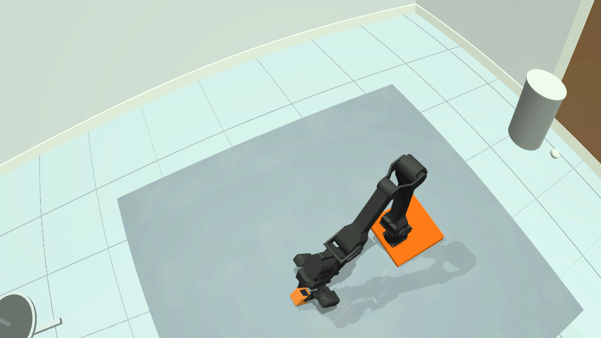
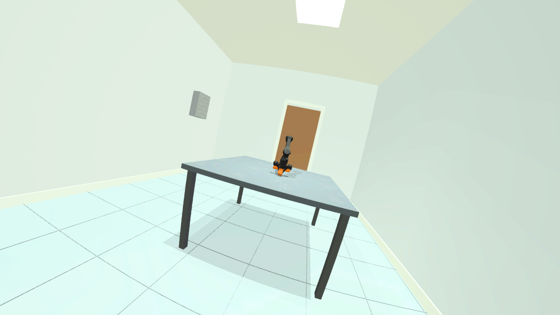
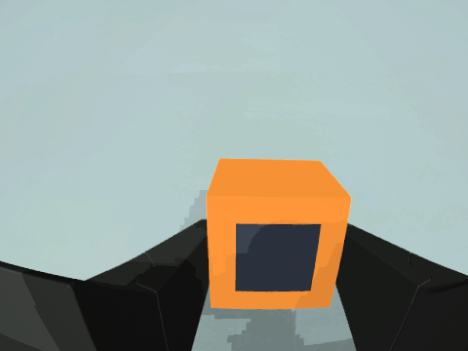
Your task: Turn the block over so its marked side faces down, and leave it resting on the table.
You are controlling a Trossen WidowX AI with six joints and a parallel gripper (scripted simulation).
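The orange block [image 1: 296,296] [image 2: 280,172] [image 3: 273,177] is held between the fingers. Its dark square mark [image 1: 304,292] [image 3: 278,258] faces the wrist camera, and in the top view it shows on the upper side toward the arm. My gripper [image 1: 303,293] [image 3: 272,233] is shut on the block, one finger against each side, and leans outward from the arm. The block looks tilted with the gripper, low at the grey table [image 1: 218,210] [image 2: 235,166]. I cannot tell whether its lower edge touches the table. Its underside is hidden.
The arm stands on an orange base plate [image 1: 422,237], to the right of the block in the top view. A grey cylindrical bin [image 1: 534,117] stands on the floor beyond the table. A round dark object [image 1: 16,313] is at the lower left, off the table.
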